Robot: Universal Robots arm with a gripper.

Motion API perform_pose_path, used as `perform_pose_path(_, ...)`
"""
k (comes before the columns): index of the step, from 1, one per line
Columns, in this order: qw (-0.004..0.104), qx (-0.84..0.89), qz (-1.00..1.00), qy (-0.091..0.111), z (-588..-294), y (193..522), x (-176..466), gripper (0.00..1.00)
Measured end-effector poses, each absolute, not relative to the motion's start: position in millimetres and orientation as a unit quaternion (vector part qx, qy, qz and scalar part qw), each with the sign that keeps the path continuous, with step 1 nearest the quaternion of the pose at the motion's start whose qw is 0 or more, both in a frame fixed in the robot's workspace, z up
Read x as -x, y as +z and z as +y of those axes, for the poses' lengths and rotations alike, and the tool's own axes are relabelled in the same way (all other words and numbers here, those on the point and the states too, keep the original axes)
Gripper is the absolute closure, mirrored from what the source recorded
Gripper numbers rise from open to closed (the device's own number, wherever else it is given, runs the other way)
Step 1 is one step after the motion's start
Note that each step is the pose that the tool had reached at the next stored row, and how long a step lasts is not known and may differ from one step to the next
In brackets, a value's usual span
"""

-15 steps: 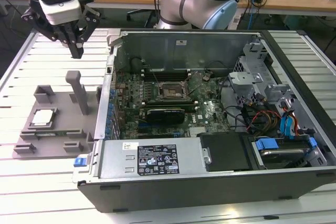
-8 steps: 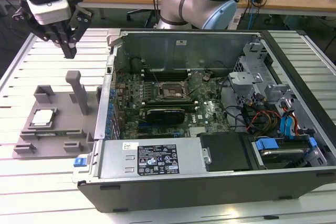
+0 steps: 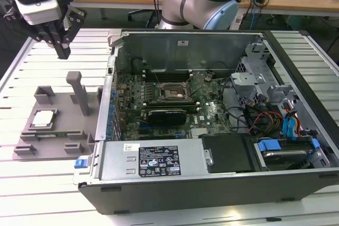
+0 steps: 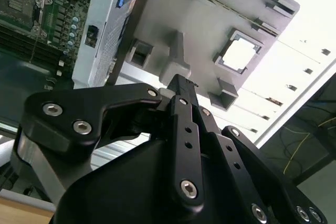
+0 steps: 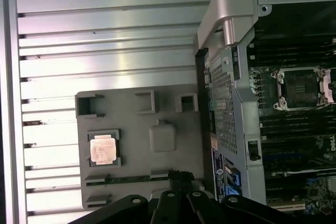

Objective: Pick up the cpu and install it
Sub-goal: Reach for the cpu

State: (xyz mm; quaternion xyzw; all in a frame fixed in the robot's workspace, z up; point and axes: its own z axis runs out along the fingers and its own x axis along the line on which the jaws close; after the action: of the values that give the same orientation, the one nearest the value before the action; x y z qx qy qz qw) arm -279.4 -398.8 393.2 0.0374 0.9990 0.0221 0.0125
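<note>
The cpu (image 3: 43, 118) is a small silvery square lying flat in a recess of the grey plastic tray (image 3: 58, 144), at the exterior view's left. Both wrist views show the cpu (image 4: 241, 55) (image 5: 102, 149) seated in the tray (image 4: 173, 14) (image 5: 136, 182). My gripper (image 3: 64, 54) hangs high above the tray's far side, well clear of the chip, its black fingers (image 4: 181, 108) pressed together and holding nothing. The motherboard's black cpu socket (image 3: 170, 92) (image 5: 299, 88) lies open inside the computer case.
The open computer case (image 3: 159, 168) stands to the tray's right in the exterior view, with its metal wall (image 5: 226, 93) between tray and motherboard. A grey upright post (image 3: 78, 91) rises from the tray. Cables and drive bays (image 3: 275, 125) fill the case's right side. Everything rests on a slatted metal table (image 3: 47, 194).
</note>
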Motion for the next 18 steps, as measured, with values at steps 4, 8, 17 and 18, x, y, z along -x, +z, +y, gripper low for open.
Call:
perform_pose_path(4,0.012,-0.037,0.999,0.022,-398.9,393.2,288.0,0.89)
perform_pose_path(8,0.012,-0.037,0.999,0.022,-398.8,393.2,297.8,0.89)
perform_pose_path(17,0.012,-0.037,0.999,0.022,-398.9,393.1,318.5,0.89)
perform_pose_path(18,0.012,-0.037,0.999,0.022,-398.9,393.1,319.8,0.89)
